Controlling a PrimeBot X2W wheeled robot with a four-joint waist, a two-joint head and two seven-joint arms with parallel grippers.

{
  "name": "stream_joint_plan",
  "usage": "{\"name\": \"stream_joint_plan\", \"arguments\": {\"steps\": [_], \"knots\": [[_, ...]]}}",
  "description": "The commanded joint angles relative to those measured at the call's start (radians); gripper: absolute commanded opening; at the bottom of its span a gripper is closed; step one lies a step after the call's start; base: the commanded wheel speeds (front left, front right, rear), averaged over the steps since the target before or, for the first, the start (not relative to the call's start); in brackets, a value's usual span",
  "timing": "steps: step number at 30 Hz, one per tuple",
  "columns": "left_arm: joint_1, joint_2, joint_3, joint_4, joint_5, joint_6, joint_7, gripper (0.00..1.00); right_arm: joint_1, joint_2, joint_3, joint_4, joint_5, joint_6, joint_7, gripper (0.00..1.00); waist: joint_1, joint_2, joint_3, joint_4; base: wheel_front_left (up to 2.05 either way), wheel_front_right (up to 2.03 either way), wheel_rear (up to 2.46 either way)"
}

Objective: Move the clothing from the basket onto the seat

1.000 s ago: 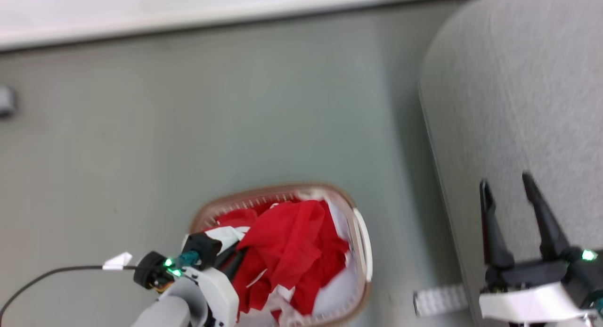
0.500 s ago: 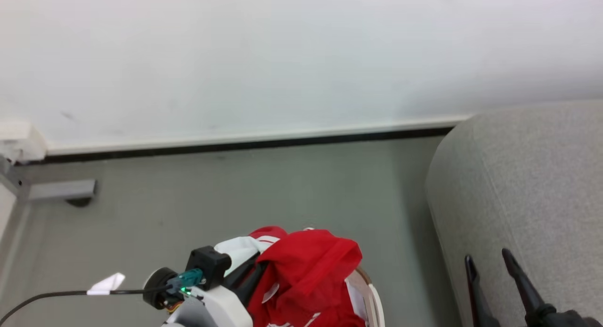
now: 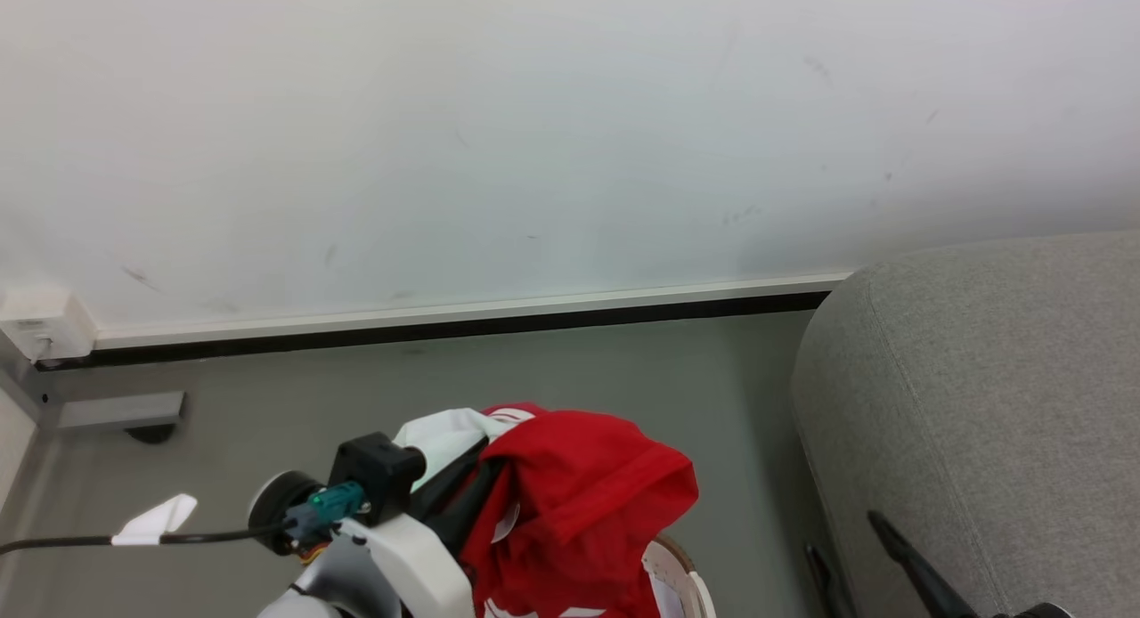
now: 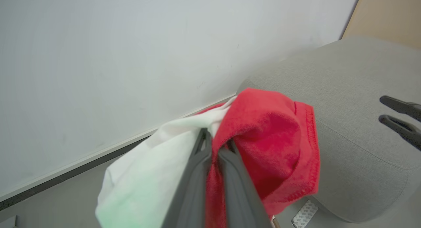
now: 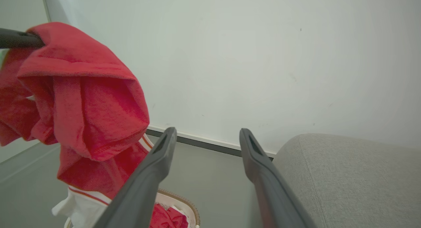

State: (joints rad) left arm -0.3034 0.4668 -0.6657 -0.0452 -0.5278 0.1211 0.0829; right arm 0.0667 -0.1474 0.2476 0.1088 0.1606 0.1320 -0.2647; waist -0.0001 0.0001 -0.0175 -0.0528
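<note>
Two end effectors: one is loaded and one is free.
Left end effector [image 4: 217,137]: closed down narrow on a fold of the clothing [image 4: 269,149]; red cloth is pinched between the fingers and a white panel is draped to one side.
Reason for the hold: a bunched fold appears to have been chosen so that the rest hangs by its own weight and can be carried as one bundle.
Clothing: held in the air above the basket [image 5: 184,201], with its bulk slung over and below the fingers. Its lower red-and-white part reaches down to the rim. More red fabric is seen inside the basket; whether that is the same garment's tail cannot be told.
Basket: set on the floor [image 3: 579,369], straight under the load and near the seat's base.
Right end effector [image 5: 208,132]: spread wide with nothing held, now at the seat's near edge and apart from the clothing, judged to be moving in to take hold of it.
Step in hand: a lift up out of the basket is judged to be under way, with the right end effector coming to take the clothing; nothing is laid down yet.
Open room: a strip of bare floor lies between basket and seat.
Seat [image 3: 980,404]: at the robot's right, with a bare top where it is seen and ample room for the bundle.
Edges to mind: a trailing hem could be snagged on the basket rim, and cloth laid too near the seat's rounded edge could slide off.
Wall [image 3: 570,137]: plain and pale, met by a dark baseboard beyond the floor, well apart from the load.
</note>
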Motion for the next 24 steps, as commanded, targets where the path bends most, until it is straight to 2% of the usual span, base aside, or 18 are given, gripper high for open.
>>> {"name": "stream_joint_plan", "arguments": {"steps": [1, 6, 11, 17, 24], "knots": [[-0.011, 0.009, 0.002, -0.010, -0.004, -0.001, 0.001, 0.00, -0.016, -0.021, 0.028, -0.006, 0.011, -0.002, 0.000, 1.00, 0.0001, -0.0001, -0.003, 0.000, 0.00, 0.00, 0.00], [-0.044, 0.006, -0.002, -0.043, 0.002, -0.005, 0.023, 0.00, -0.074, -0.150, 0.224, -0.003, 0.072, -0.002, 0.009, 1.00, 0.0001, -0.0001, -0.014, 0.003, 0.00, 0.00, 0.00], [-0.074, -0.007, -0.010, -0.071, 0.003, -0.010, 0.042, 0.00, -0.170, -0.221, 0.371, 0.010, 0.140, -0.002, 0.037, 1.00, 0.0001, -0.0001, -0.020, 0.005, 0.00, 0.00, 0.00], [-0.115, -0.026, -0.026, -0.097, -0.005, -0.025, 0.065, 0.00, -0.284, -0.227, 0.503, 0.100, 0.197, -0.002, 0.029, 1.00, 0.0001, -0.0001, -0.024, 0.018, 0.00, 0.00, 0.00], [-0.158, -0.054, -0.045, -0.138, -0.027, -0.047, 0.102, 0.00, -0.378, -0.170, 0.608, 0.259, 0.211, -0.002, 0.002, 1.00, 0.0001, -0.0001, -0.025, 0.042, 0.00, 0.00, 0.00]]}}
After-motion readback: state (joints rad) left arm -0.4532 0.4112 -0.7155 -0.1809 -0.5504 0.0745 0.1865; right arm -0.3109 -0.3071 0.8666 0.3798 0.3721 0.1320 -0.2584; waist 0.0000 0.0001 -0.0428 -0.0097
